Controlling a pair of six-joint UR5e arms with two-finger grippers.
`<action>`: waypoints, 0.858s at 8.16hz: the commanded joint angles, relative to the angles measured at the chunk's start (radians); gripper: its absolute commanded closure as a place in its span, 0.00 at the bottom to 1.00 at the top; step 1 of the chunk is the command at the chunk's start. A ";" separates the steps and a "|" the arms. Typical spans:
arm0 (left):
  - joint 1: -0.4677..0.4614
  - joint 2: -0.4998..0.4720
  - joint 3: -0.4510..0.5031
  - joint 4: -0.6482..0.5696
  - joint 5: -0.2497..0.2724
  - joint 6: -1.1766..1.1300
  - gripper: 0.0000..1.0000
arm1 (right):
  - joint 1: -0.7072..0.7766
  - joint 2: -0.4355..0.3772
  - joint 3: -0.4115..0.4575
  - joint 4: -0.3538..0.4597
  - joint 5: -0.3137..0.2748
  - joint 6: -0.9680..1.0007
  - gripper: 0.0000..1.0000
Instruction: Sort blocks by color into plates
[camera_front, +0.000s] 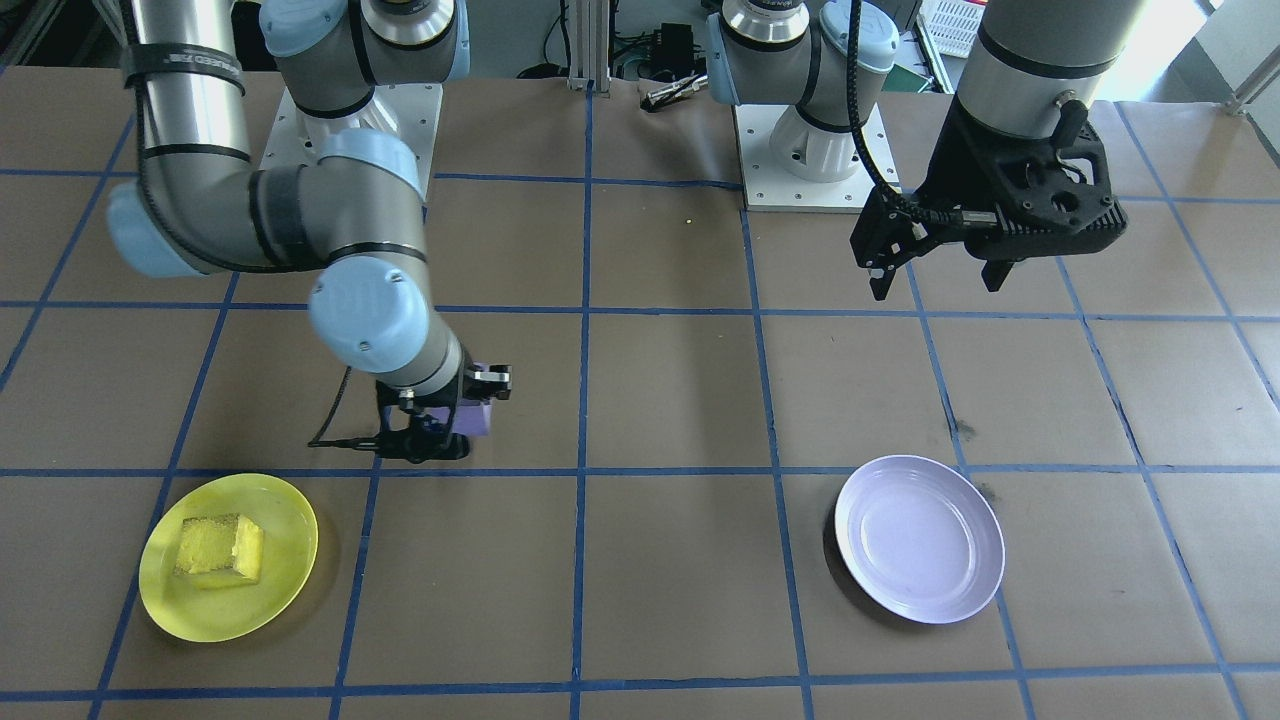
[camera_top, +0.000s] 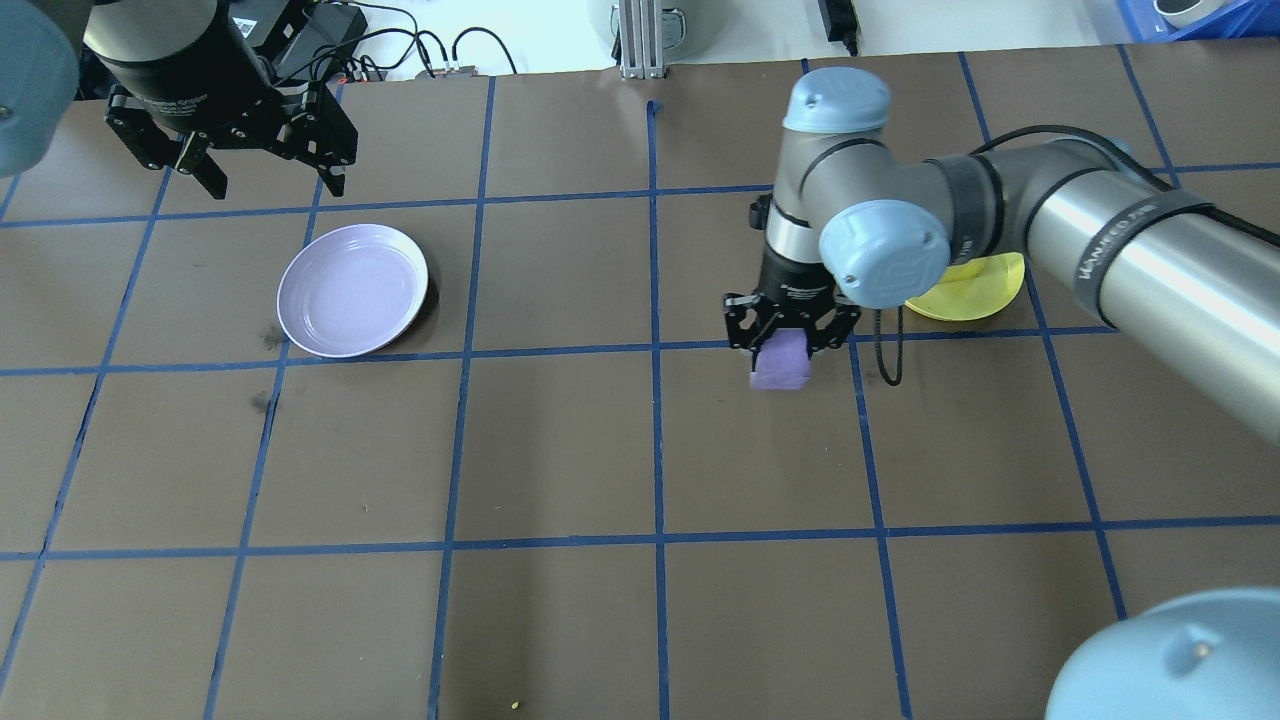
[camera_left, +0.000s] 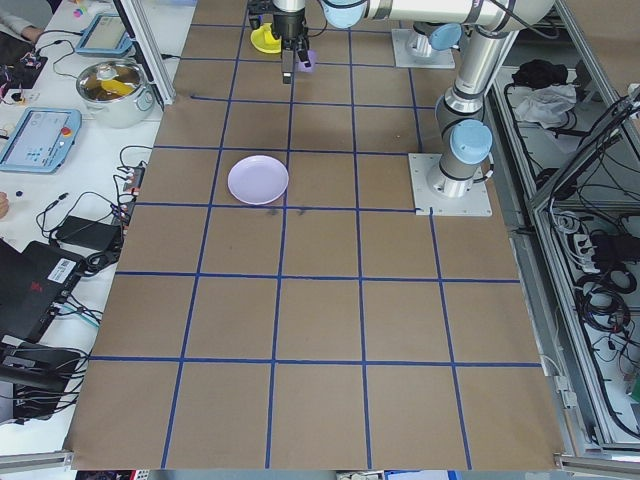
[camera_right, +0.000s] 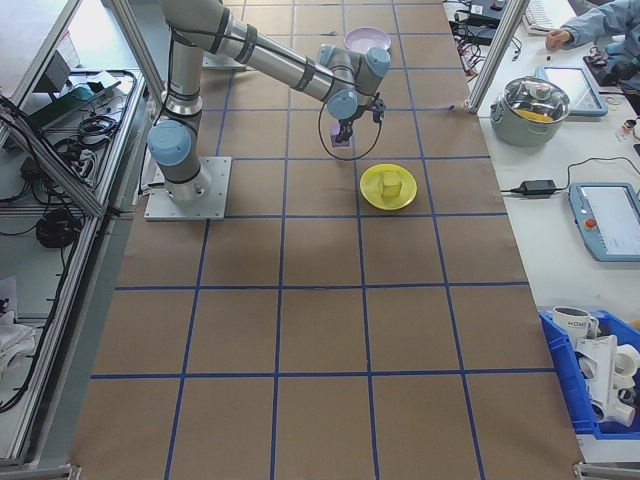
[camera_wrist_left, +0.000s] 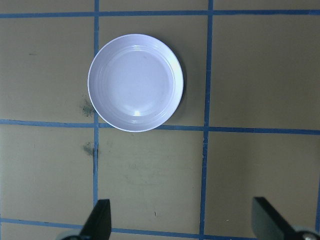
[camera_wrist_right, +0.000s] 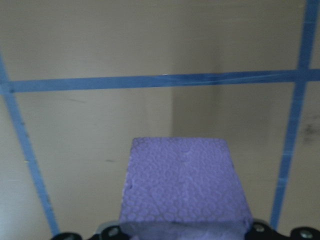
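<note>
My right gripper (camera_top: 787, 345) is shut on the pale purple block (camera_top: 781, 364), which fills the lower part of the right wrist view (camera_wrist_right: 184, 187) just above the brown table. The yellow block (camera_front: 220, 545) lies in the yellow plate (camera_front: 200, 612), a short way from that gripper; overhead, the right arm hides most of the yellow plate (camera_top: 975, 285). The lavender plate (camera_front: 920, 540) has nothing in it. My left gripper (camera_front: 938, 285) hangs open and high behind the lavender plate (camera_wrist_left: 135, 82), nothing between its fingers (camera_wrist_left: 100, 220).
Brown paper with a blue tape grid covers the table. Both arm bases (camera_front: 815, 150) stand at the robot's edge. A side bench (camera_right: 560, 130) holds a pot, tablets and cables, and a person's sleeve shows at its far end.
</note>
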 joint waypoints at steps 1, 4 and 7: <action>0.000 0.013 -0.002 -0.001 -0.001 0.000 0.00 | 0.233 0.073 -0.071 -0.109 0.081 0.220 0.66; 0.000 0.014 -0.002 -0.004 -0.001 -0.003 0.00 | 0.343 0.151 -0.140 -0.205 0.121 0.346 0.47; 0.000 0.005 -0.002 -0.013 -0.003 -0.003 0.00 | 0.348 0.144 -0.143 -0.220 0.097 0.365 0.00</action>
